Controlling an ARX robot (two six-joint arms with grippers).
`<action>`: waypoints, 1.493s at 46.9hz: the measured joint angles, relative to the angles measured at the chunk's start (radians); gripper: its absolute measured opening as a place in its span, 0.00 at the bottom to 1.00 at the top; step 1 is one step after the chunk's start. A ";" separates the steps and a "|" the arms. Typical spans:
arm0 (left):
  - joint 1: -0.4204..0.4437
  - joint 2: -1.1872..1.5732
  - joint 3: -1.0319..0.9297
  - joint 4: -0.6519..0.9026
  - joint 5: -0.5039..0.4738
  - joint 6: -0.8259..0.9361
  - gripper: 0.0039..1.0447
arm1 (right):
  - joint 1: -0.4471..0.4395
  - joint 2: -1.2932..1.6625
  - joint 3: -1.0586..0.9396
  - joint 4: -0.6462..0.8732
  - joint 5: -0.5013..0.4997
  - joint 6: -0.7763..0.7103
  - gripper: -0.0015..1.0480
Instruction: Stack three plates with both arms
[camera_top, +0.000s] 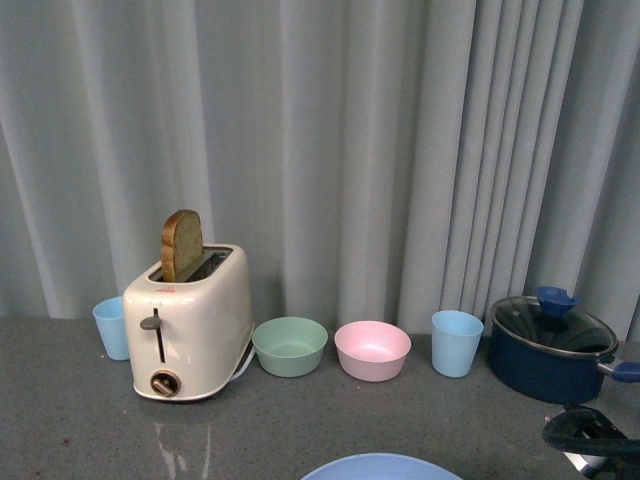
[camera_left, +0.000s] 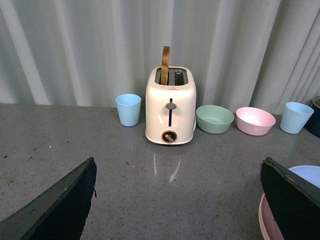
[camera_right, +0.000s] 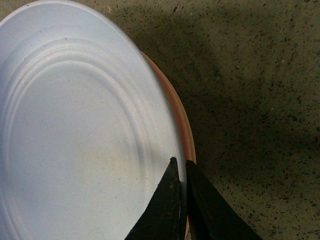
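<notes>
The right tool (camera_right: 181, 200) has its two black fingers pinched onto the rim of the light blue plate (camera_right: 75, 130), one finger above the rim and one below, so it's clamped on that plate. The blue plate is held up above a pink plate (camera_right: 186, 125), whose edge peeks out along one side, and the pink one rests on the speckled grey tabletop (camera_right: 260, 100). In the front view only a sliver of the blue plate shows at the near edge of the tabletop, with a bit of the right arm (camera_top: 590, 435) low on the right side. The left tool (camera_left: 177, 200) has its fingers spread wide with nothing between them, hanging over bare tabletop, with the two plates just beside its right finger. Further back along the curtain (camera_top: 350, 140), from left to right: a light blue cup (camera_top: 112, 327), a cream toaster (camera_top: 190, 325) with a slice of toast (camera_top: 182, 243) sticking up, a green bowl (camera_top: 290, 345), a pink bowl (camera_top: 372, 350), another light blue cup (camera_top: 457, 342), and a dark blue pot with a glass lid (camera_top: 550, 345).
</notes>
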 joint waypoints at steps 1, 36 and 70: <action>0.000 0.000 0.000 0.000 0.000 0.000 0.94 | 0.002 0.002 0.001 0.000 0.000 0.001 0.03; 0.000 0.000 0.000 0.000 0.000 0.000 0.94 | -0.063 -0.067 0.000 -0.075 0.006 -0.011 0.85; 0.000 0.000 0.000 0.000 0.000 0.000 0.94 | -0.573 -1.003 -0.221 -0.148 0.224 -0.105 0.89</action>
